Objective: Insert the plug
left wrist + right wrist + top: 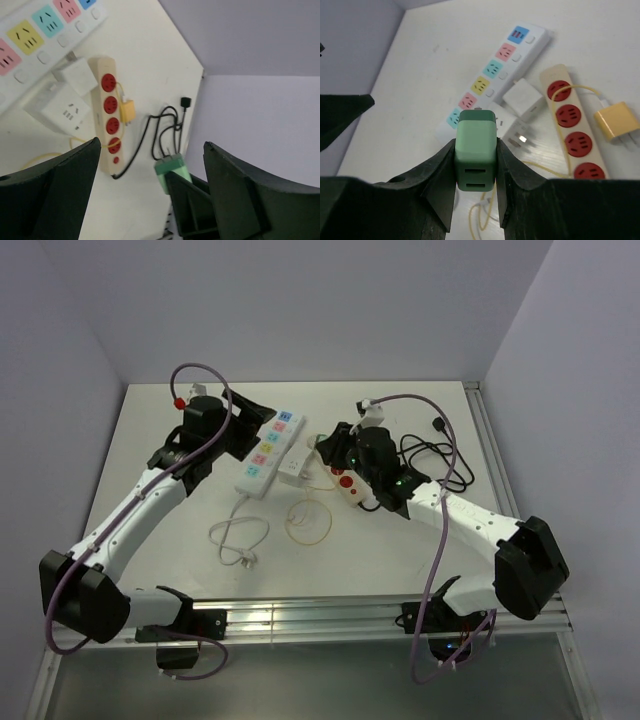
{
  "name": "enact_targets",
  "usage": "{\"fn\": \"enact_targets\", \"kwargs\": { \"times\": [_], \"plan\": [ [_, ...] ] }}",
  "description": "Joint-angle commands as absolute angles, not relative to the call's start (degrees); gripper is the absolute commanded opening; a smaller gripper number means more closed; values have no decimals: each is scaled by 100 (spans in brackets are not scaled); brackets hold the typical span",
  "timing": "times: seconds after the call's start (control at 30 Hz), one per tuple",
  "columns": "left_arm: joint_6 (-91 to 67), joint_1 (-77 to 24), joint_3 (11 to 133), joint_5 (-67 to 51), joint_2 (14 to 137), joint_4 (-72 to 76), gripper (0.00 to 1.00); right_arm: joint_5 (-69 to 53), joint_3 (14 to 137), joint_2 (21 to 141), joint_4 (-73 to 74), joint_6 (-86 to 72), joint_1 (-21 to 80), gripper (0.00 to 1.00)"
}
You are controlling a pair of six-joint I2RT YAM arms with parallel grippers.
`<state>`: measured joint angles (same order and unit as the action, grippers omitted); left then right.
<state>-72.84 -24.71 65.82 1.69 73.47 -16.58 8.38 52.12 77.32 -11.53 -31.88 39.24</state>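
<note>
**Green plug clamped in the right end effector, near 2 power strips**

The right wrist view shows the grip. There the right end effector (476, 142) is closed tight on the green plug (476, 150), which covers the near end of the white power strip (492, 75). From above, that arm hides the plug and most of the beige strip (570, 125). The left wrist view shows the left end effector (150, 150) with its fingers apart and nothing between them, and the plug small at 6 o'clock.

The plug's prongs are hidden, and its height over the counter (340, 575) cannot be told. The left wrist frame cuts off the white strip.

Counted from the right wrist view:
- 6 coloured sockets on the white strip
- 4 red sockets on the beige strip
- 2 white adapters (522, 97) between the strips
- 1 yellow charger (616, 122) at 3 o'clock of the plug

From above, 1 black cable (435, 455) lies at 3 o'clock of the right end effector, and 1 white cable (235, 540) at 7 o'clock of the white strip.
</note>
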Motion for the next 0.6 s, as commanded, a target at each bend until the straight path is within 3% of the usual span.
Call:
{"fn": "enact_targets", "kwargs": {
  "times": [0.0, 0.03, 0.33, 0.57],
  "plan": [
    [-6189, -2417, 6846, -79, 7830, -1371, 89, 326, 5685, 7716, -520, -2866, 3552, 4],
    [-6022, -2417, 7029, -27, 8136, -1458, 88, 264, 5921, 7873, -405, -2787, 3490, 0],
    [-5125, -2408, 7533, -386, 9246, -907, 88, -229, 7372, 9025, 1158, -1679, 3261, 0],
    [-4703, -2452, 7646, -1266, 9693, -623, 86, -9, 6953, 8763, 1423, -1644, 3024, 0]
  ]
}}
